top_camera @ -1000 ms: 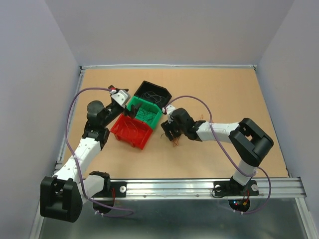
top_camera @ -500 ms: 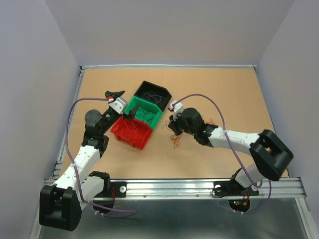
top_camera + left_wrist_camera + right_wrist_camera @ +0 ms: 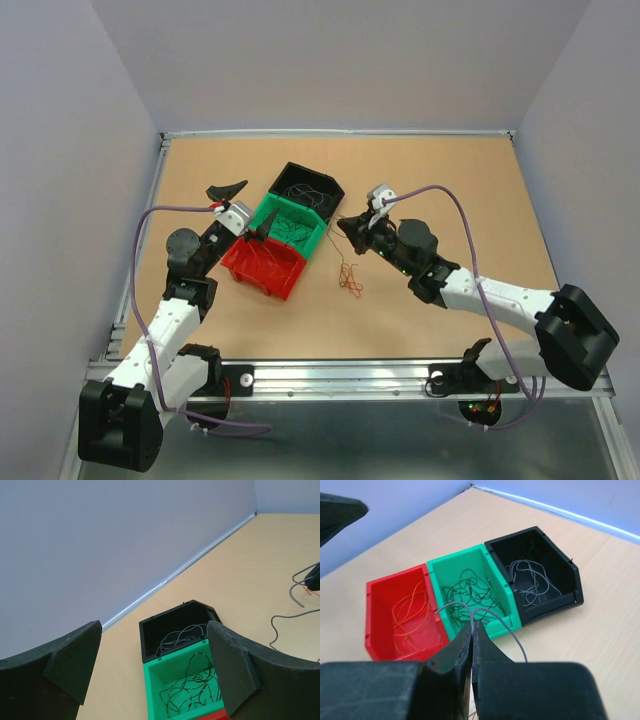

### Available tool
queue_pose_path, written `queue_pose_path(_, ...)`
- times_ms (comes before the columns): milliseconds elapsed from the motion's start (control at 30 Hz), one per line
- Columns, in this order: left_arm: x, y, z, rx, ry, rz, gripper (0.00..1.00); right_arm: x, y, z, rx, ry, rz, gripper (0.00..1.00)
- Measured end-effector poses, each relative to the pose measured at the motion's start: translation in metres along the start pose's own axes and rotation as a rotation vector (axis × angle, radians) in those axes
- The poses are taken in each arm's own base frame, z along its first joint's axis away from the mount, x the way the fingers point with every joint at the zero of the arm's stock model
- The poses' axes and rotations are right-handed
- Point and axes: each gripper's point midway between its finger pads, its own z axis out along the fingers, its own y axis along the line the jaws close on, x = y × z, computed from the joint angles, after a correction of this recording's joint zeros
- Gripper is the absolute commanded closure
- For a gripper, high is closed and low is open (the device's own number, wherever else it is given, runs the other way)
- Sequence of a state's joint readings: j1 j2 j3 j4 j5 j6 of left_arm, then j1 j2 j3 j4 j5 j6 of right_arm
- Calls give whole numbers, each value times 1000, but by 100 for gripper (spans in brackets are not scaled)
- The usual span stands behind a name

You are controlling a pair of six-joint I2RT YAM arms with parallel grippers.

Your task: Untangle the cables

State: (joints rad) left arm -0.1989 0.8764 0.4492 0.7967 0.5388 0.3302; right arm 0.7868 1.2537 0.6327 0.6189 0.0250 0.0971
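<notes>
My right gripper (image 3: pixel 471 626) is shut on a thin grey wire (image 3: pixel 492 613) whose two ends arch out above the fingertips. It hangs above the table just right of the bins (image 3: pixel 347 226). A small red-orange tangle of cables (image 3: pixel 348 278) lies on the table below it. Orange wires (image 3: pixel 410 611) lie in the red bin (image 3: pixel 369 622), black wires (image 3: pixel 470 591) in the green bin (image 3: pixel 501 587), grey wires (image 3: pixel 530 579) in the black bin (image 3: pixel 559 548). My left gripper (image 3: pixel 245 208) is wide open and holds nothing, raised over the bins' left side (image 3: pixel 155 662).
The three bins stand in a slanted row at the table's middle: red (image 3: pixel 270 283), green (image 3: pixel 318 240), black (image 3: pixel 332 188). Purple arm cables loop above both arms. Grey walls enclose the table on three sides.
My right gripper has shut on the grey wire and risen almost straight up, leaving the orange tangle on the table. My left gripper has lifted a little, still open.
</notes>
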Motion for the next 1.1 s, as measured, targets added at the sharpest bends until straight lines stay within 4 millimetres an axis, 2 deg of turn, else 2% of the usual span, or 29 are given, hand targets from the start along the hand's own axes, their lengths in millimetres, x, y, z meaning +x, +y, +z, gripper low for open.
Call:
queue_pose_path(100, 2, 1, 0, -4, 6, -1, 1, -3, -2, 16, 17, 3, -6, 99)
queue_pose_path(200, 4, 1, 1, -6, 10, -3, 1, -17, -2, 28, 26, -24, -6, 99)
queue_pose_path(333, 4, -2, 1, 14, 7, 3, 1, -57, 1, 38, 24, -115, -10, 99)
queue_pose_path(467, 7, -10, 2, 62, 7, 15, 1, -109, 7, 43, 13, -232, -13, 99)
queue_pose_path(600, 11, -16, 4, 98, 12, 8, 1, -146, 11, 37, 5, -309, -13, 100)
queue_pose_path(833, 21, -25, 7, 140, 23, -36, 1, -210, 18, 13, -9, -448, -1, 100)
queue_pose_path(967, 26, -33, 14, 180, 15, -102, 1, -232, 22, 4, -19, -496, 17, 99)
queue_pose_path(1100, 24, -53, 20, 303, -18, -164, 1, -238, 25, -1, -37, -505, 36, 99)
